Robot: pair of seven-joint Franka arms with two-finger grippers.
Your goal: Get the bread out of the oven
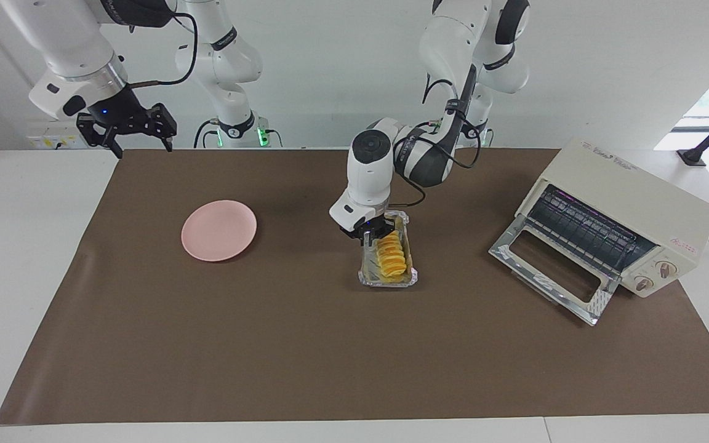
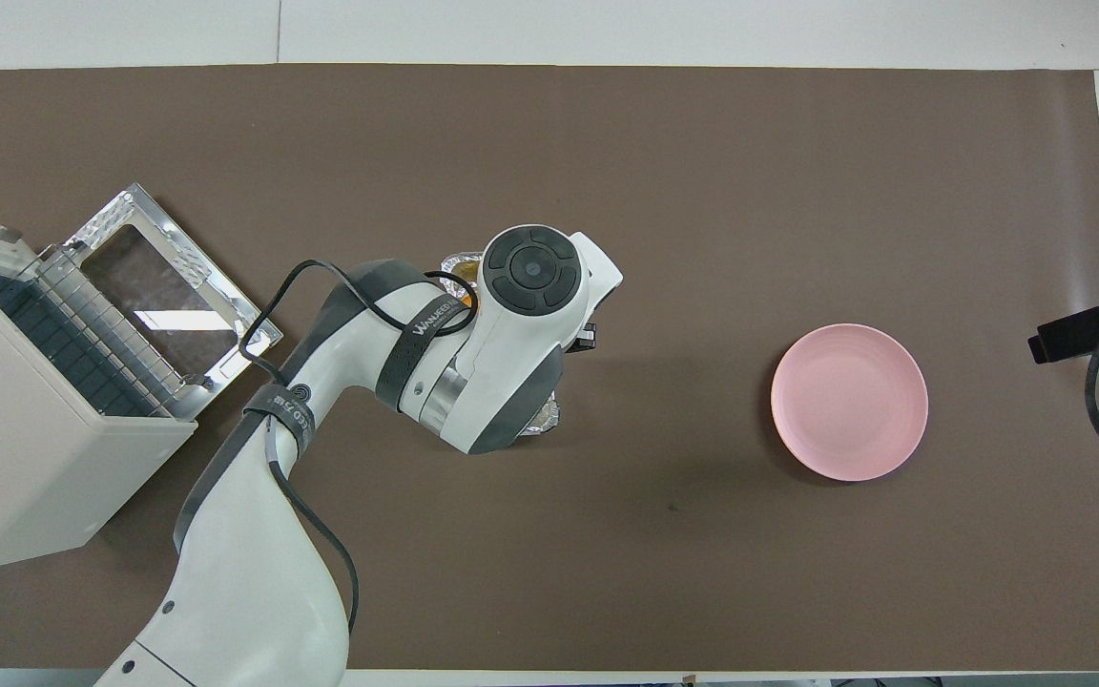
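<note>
The bread [image 1: 390, 258], a golden ridged loaf, lies in a crinkled silver foil tray [image 1: 364, 274] in the middle of the brown mat. My left gripper [image 1: 372, 235] is opening at the tray's rim at the end nearer the robots. The tray is level and at or just above the mat. In the overhead view my left arm hides the loaf, and only the foil tray's ends [image 2: 542, 420] show. The cream oven [image 1: 625, 203] stands at the left arm's end of the table with its glass door [image 1: 551, 271] dropped open. My right gripper [image 1: 140, 146] waits, open.
A round pink plate [image 1: 219, 229] lies on the mat toward the right arm's end, also seen in the overhead view [image 2: 849, 401]. The oven [image 2: 25, 429] and its open door [image 2: 168, 296] take up the mat's corner. The oven's wire rack [image 1: 582, 227] is bare.
</note>
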